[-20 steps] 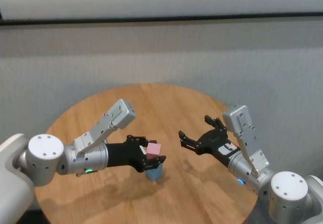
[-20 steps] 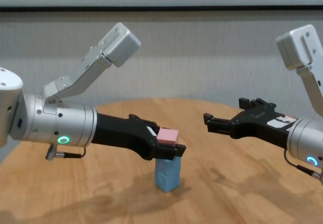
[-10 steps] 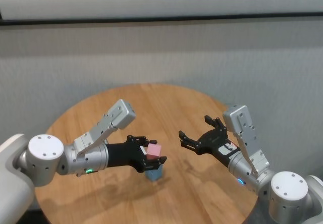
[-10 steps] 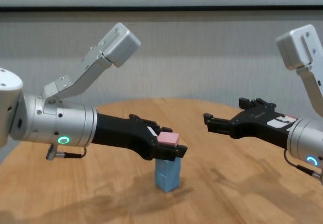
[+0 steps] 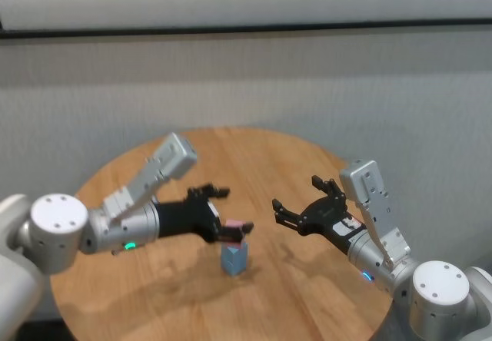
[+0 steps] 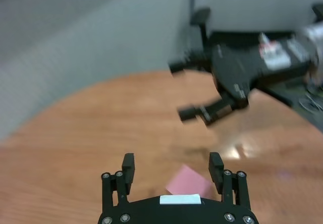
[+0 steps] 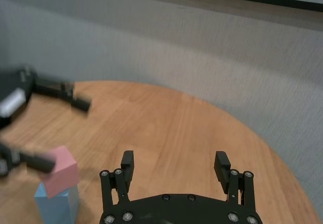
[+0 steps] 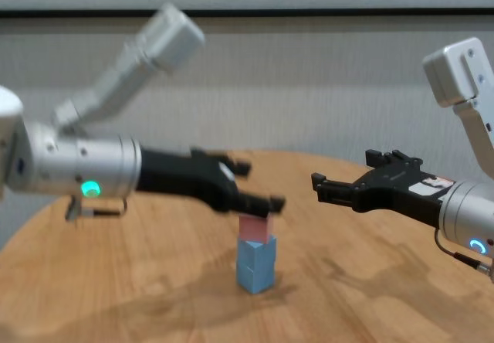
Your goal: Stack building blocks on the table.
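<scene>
Chest view: a stack of building blocks stands near the middle of the table [image 8: 116, 250], a pale pink cube [image 8: 257, 227] resting on light blue block [image 8: 255, 266]. Whether the blue part is one cube or two cannot be told for certain; a faint seam suggests two. The left gripper [image 8: 255, 185] hovers just above the pink cube with its fingers spread wide, apart from it; motion blur softens its outline. In the left wrist view the pink cube [image 6: 189, 182] is partly cut off behind the gripper body. The right gripper [image 8: 343, 177] hangs to the right of the stack, well apart, fingers wide and holding nothing. A white label with red marks on the right wrist [image 8: 432, 185] is too small to read.
</scene>
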